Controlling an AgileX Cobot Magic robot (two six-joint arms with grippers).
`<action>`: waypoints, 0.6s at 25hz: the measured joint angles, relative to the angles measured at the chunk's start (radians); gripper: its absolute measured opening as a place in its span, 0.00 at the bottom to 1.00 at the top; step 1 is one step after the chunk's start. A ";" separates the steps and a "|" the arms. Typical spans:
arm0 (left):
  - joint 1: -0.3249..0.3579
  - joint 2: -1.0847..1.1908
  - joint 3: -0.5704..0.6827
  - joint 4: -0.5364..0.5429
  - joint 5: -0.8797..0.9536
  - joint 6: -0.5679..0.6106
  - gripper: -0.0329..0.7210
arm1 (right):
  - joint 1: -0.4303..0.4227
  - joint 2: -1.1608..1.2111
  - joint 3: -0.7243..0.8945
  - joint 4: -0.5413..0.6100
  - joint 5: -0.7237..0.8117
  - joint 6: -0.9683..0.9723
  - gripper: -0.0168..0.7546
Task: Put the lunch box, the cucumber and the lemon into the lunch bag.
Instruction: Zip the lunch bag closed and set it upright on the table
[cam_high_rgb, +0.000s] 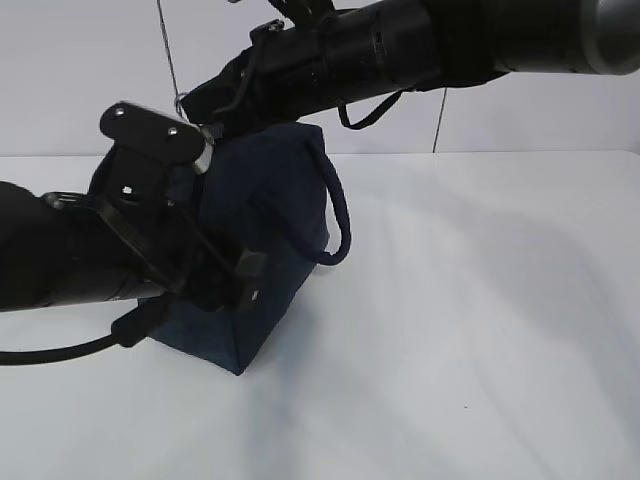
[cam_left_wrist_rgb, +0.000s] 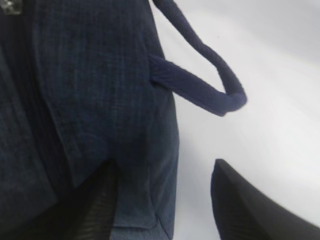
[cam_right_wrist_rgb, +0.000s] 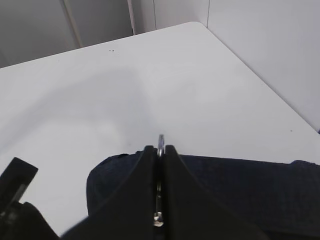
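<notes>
White table (cam_high_rgb: 480, 330) carries the lunch bag (cam_high_rgb: 270, 200); left claw (cam_left_wrist_rgb: 165, 200) straddles its corner, right claw (cam_right_wrist_rgb: 159, 165) pinches the ring pull (cam_right_wrist_rgb: 160, 142).

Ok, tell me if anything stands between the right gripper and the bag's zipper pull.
Nothing visible does: the right gripper is shut on the silver ring pull at the top of the lunch bag.
</notes>
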 joint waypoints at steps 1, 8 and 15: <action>0.000 0.018 -0.010 0.000 -0.009 0.000 0.62 | 0.000 0.000 0.000 0.000 0.000 0.000 0.03; 0.000 0.071 -0.035 -0.035 -0.089 -0.004 0.44 | 0.000 0.000 0.000 0.002 0.002 0.000 0.03; 0.000 0.071 -0.035 -0.033 -0.105 -0.004 0.05 | 0.000 0.000 0.000 0.002 -0.005 -0.007 0.03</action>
